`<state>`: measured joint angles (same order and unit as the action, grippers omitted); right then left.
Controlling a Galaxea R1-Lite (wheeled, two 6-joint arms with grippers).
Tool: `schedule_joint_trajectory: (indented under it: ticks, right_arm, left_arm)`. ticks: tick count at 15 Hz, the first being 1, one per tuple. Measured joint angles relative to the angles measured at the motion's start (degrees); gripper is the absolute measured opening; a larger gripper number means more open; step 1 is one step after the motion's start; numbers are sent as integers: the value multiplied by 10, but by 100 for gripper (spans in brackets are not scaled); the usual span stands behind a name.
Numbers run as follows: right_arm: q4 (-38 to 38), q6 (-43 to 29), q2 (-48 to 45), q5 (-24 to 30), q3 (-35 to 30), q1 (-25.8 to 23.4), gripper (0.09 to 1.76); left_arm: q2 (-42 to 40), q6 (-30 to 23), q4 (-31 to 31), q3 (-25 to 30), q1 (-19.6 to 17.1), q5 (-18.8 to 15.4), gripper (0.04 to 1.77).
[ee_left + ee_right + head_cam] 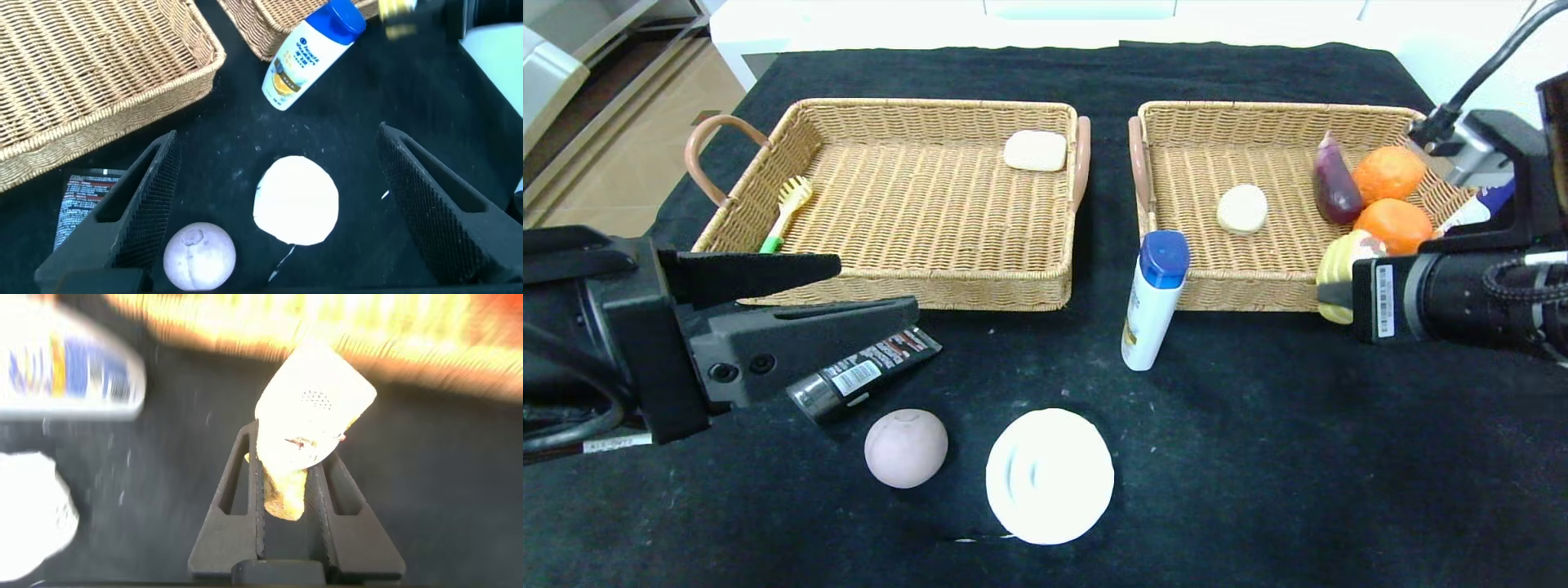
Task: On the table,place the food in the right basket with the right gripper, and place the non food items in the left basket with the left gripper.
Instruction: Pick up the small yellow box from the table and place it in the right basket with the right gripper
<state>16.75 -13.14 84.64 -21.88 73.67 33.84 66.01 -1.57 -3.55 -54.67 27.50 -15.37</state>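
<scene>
My right gripper (1342,292) is shut on the yellow cake slice (1339,260), held at the front rim of the right basket (1241,290); the right wrist view shows the gripper (292,451) pinching the slice (315,396). The cream bun (1242,208) lies in that basket. My left gripper (876,286) is open and empty above the black tube (866,371); in the left wrist view the gripper (276,135) hangs over the white dish (296,201). The pinkish bun (906,447), dish (1049,475) and blue-capped white bottle (1154,298) lie on the table (1258,457).
The right basket also holds an eggplant (1335,184) and two oranges (1388,173). The left basket (907,286) holds a white bar (1034,150) and a yellow-green pasta fork. Another bottle (1478,208) shows partly behind the right arm.
</scene>
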Motion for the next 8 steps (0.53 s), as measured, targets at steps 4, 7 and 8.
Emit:
schedule_joint_trajectory:
  ticks: [4, 7, 8]
  right_arm:
    - [-82, 57, 19, 22, 33, -56, 38]
    - [-108, 66, 42, 50, 74, -87, 38]
    - [-118, 67, 51, 60, 89, -96, 38]
  left_arm:
    - [0, 0, 0, 0, 0, 0, 172]
    - [-1, 0, 0, 0, 0, 0, 172]
    - [-1, 0, 0, 0, 0, 0, 172]
